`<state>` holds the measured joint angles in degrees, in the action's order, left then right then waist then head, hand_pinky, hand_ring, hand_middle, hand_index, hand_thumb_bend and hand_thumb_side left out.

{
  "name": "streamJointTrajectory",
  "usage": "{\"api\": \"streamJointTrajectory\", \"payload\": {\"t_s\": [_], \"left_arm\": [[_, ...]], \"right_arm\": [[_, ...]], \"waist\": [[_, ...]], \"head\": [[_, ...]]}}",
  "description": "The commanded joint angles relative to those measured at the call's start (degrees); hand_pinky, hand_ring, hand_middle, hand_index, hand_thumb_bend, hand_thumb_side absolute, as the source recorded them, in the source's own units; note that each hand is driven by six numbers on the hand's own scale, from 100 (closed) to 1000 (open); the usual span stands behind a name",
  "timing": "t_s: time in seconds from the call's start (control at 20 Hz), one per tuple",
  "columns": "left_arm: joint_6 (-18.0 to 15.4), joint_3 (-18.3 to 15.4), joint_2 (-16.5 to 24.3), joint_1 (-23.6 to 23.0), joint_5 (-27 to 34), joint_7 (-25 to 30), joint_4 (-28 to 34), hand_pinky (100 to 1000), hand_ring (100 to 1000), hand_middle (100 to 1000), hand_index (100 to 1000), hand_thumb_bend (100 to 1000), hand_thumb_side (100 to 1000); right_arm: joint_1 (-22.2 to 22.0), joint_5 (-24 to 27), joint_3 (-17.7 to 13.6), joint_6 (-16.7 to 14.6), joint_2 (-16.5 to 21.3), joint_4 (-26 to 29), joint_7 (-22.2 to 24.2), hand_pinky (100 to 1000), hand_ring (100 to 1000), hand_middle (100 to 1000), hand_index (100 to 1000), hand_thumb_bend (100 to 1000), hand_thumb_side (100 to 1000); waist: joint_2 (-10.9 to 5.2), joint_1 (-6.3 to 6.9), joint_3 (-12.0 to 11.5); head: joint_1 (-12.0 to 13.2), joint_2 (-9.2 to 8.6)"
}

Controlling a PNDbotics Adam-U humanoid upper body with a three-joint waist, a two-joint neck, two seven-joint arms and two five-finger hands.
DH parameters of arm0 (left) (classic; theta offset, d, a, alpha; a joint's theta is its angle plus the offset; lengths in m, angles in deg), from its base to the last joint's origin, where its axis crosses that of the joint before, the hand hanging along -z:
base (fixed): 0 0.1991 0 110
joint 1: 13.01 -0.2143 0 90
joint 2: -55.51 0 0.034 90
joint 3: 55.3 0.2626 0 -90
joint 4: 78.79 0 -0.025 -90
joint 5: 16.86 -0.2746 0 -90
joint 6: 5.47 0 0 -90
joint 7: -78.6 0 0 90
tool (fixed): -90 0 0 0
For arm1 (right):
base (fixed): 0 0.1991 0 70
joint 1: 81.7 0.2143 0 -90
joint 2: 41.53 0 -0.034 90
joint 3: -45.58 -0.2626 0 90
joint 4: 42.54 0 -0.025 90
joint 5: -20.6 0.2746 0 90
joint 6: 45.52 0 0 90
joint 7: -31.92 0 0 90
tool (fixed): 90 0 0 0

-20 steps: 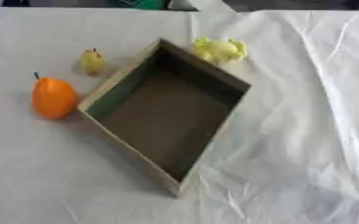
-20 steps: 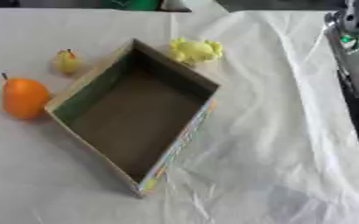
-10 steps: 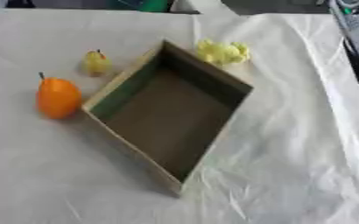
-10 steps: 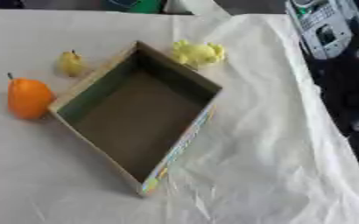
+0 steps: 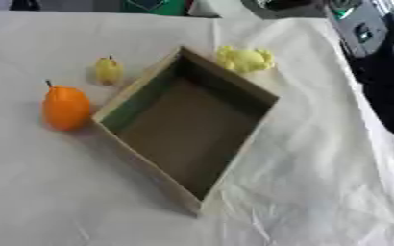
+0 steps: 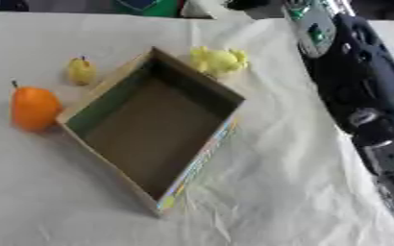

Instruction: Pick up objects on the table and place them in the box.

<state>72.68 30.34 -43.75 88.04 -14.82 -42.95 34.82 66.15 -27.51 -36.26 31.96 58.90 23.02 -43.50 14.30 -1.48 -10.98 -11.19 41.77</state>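
Observation:
An open cardboard box (image 6: 197, 164) lies askew in the middle of the white-covered table, with nothing inside it. Left of it stands an orange fruit (image 5: 66, 108) with a dark stem. A small yellow pear (image 5: 108, 70) sits beyond the fruit, near the box's far left wall. A crumpled yellow object (image 5: 244, 59) rests by the box's far right wall. My right arm (image 6: 351, 86), black with a silver part, runs up the right side. My right hand (image 6: 249, 4) shows at the top edge, to the right of the yellow object. No left hand shows.
A wrinkled white cloth (image 5: 318, 192) covers the table, with bare cloth in front of and to the right of the box. Dark and green things (image 5: 154, 5) lie past the far edge.
My right arm has come in from the right edge and now reaches up along the right side towards the far edge. The objects and box stay put; the camera has shifted slightly.

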Motion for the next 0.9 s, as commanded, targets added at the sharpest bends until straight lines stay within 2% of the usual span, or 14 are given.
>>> {"api": "streamJointTrajectory", "payload": {"t_s": [0.05,0.25,0.7,0.9], "left_arm": [[0.0,0.2,0.9,0.4,0.2,0.3,1.0,480,600,600,773,105,1000],[0.0,0.2,0.9,0.4,0.2,0.3,1.0,480,600,600,773,105,1000],[0.2,0.4,0.9,0.6,0.3,0.6,1.0,480,599,600,773,105,1000],[0.2,0.4,0.9,0.6,0.3,0.6,1.0,480,599,600,773,104,1000]], "right_arm": [[1.8,-1.9,-0.6,-1.9,0.2,-2.4,2.7,760,816,764,928,100,317],[2.1,-2.5,-0.6,-4.1,0.6,-4.2,6.6,768,831,790,959,100,379],[2.2,-6.6,0.0,-7.8,2.2,-5.9,13.0,782,863,856,1000,100,357],[2.2,-8.5,-0.4,-9.4,2.4,-7.6,17.3,789,860,876,1000,100,481]], "waist": [[-0.86,0.10,-0.1],[-0.78,0.03,-0.1],[-0.65,-0.14,0.1],[-0.52,-0.09,0.1]], "head": [[-0.3,-0.30],[-0.2,-0.35],[0.2,-0.58],[0.4,-0.79]]}}
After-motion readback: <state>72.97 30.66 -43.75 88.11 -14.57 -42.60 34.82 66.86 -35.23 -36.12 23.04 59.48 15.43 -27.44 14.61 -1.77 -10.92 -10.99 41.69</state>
